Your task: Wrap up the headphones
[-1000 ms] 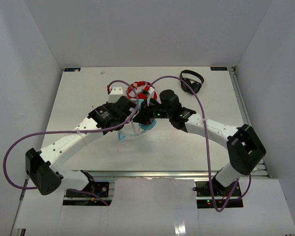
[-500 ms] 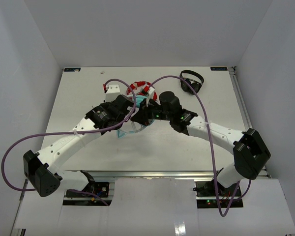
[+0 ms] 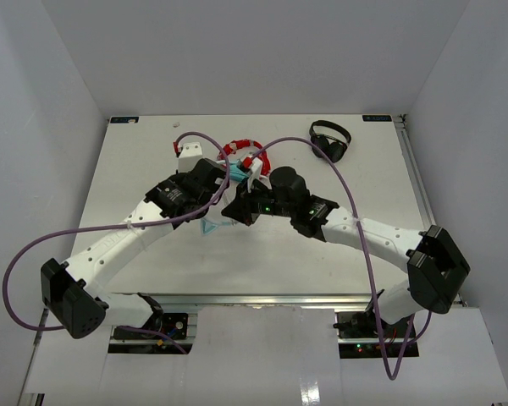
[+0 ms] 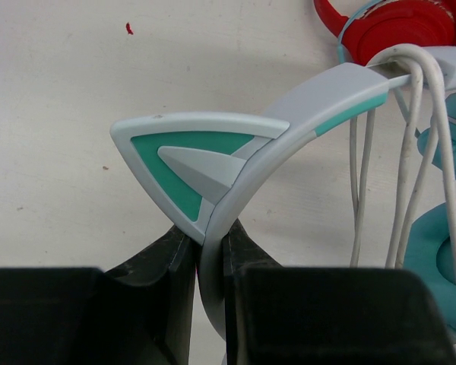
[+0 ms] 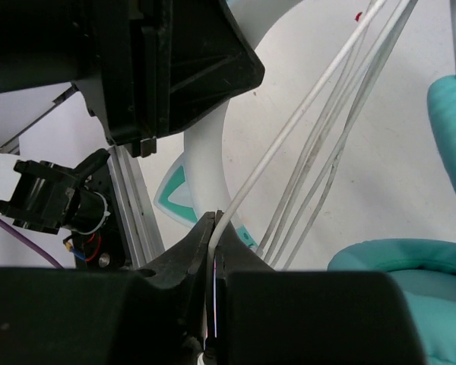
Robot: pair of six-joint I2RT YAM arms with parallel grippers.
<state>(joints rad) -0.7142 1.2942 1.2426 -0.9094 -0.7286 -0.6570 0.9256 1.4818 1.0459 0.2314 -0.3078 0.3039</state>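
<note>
Teal headphones sit near the middle of the worktop, a bit toward the far edge. The left gripper pinches their pale headband. The right gripper pinches the thin white cable.

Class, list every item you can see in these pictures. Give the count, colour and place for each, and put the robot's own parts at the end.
teal headphones: one, teal with a pale headband, mid-table between the two pincers
white cable: one, white, draped over the headband in several strands
red headphones: one, red, just beyond the teal pair
black headphones: one, black, far right part of the table
table: one, white, under everything
purple leads: two, purple, one looping along each arm
left arm: one, white and black, reaching in from the near left
right arm: one, white and black, reaching in from the near right
left pincer: one, black, shut on the headband
right pincer: one, black, shut on the white cable
</note>
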